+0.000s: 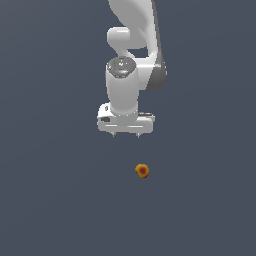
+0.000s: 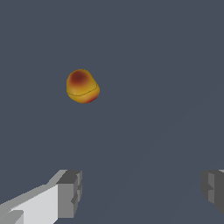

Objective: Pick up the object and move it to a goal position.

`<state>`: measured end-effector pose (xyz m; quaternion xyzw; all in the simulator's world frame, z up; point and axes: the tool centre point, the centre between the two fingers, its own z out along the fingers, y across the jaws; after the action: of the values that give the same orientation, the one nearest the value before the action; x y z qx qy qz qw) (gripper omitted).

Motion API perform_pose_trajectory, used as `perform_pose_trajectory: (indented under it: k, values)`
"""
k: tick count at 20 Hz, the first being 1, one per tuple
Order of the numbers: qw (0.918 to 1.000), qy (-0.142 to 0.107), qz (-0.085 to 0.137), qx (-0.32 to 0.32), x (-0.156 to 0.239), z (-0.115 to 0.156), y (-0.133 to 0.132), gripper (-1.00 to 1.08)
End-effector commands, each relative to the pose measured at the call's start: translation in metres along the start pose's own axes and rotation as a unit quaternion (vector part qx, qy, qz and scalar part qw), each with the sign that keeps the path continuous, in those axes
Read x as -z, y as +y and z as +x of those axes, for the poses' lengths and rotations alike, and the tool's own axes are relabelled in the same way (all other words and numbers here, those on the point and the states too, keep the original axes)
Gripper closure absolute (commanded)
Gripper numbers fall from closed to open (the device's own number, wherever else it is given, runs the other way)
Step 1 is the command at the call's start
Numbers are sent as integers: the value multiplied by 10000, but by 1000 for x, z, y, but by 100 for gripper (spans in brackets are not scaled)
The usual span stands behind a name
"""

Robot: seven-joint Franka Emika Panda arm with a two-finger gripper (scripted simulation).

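The object is a tiny round orange-yellow ball with a red patch (image 1: 142, 171), lying on the flat dark grey surface. It also shows in the wrist view (image 2: 82, 86). My white gripper (image 1: 126, 135) hangs above the surface, up and slightly to the exterior view's left of the ball, clearly apart from it. Its two short fingers are spread wide, open and empty. In the wrist view the gripper (image 2: 142, 192) shows one grey fingertip (image 2: 70, 192) and the other at the frame's edge, with nothing between them. The ball lies outside the gap.
The white arm (image 1: 135, 55) rises out of the frame's top. A plain dark grey surface (image 1: 60, 200) fills both views; no other object, marker or edge shows.
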<state>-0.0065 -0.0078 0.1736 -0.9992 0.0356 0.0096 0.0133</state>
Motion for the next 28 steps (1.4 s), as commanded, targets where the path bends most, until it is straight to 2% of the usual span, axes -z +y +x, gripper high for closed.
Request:
perform_pose_trajectory:
  k: [1,10,19,28]
  values:
    - [10000,0,0,0,0,0,0,-92]
    - [9996,-139,-30,249,-8,-8,-32,-92]
    - [9994,-134,-34,312,-9,-5,-33,-92]
    - [9955,-98,-70,936,-22,16,-41,-92]
